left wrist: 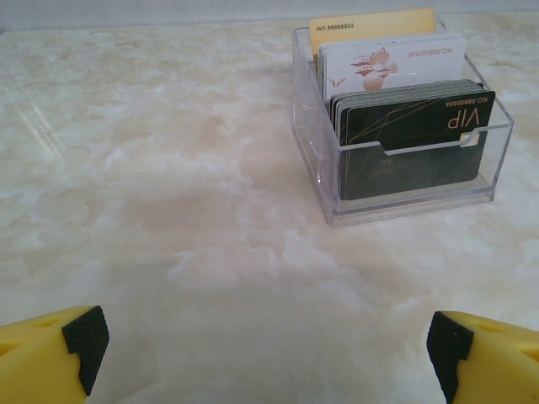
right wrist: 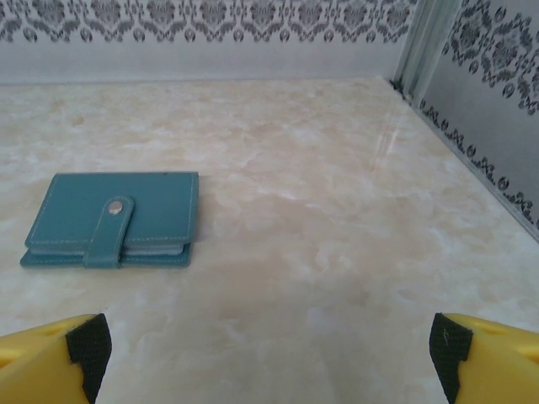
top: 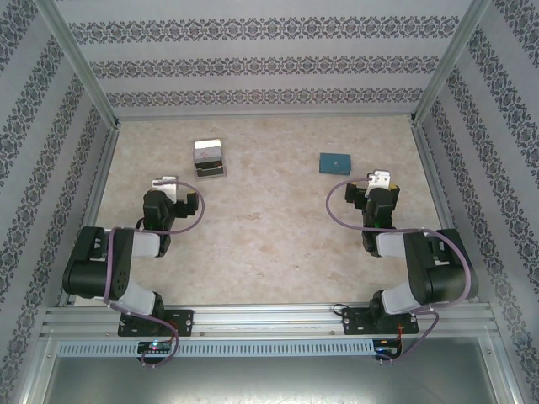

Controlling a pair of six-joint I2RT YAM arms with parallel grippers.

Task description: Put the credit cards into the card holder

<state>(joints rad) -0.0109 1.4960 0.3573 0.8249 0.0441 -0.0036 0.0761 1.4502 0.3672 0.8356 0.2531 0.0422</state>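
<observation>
The left gripper (left wrist: pixel 265 343) and right gripper (right wrist: pixel 266 345) are wide open, empty; the credit cards (left wrist: pixel 408 139) stand in a clear box (left wrist: pixel 313 126), the card holder (right wrist: pixel 114 220) closed.

card holder (right wrist: pixel 114 220): 1 | clear box (left wrist: pixel 413 206): 1 | credit cards (left wrist: pixel 392 63) in the box: at least 1 tan, at least 1 white, dark ones packed too close to count | robot arms (top: pixel 109 261): 2
</observation>
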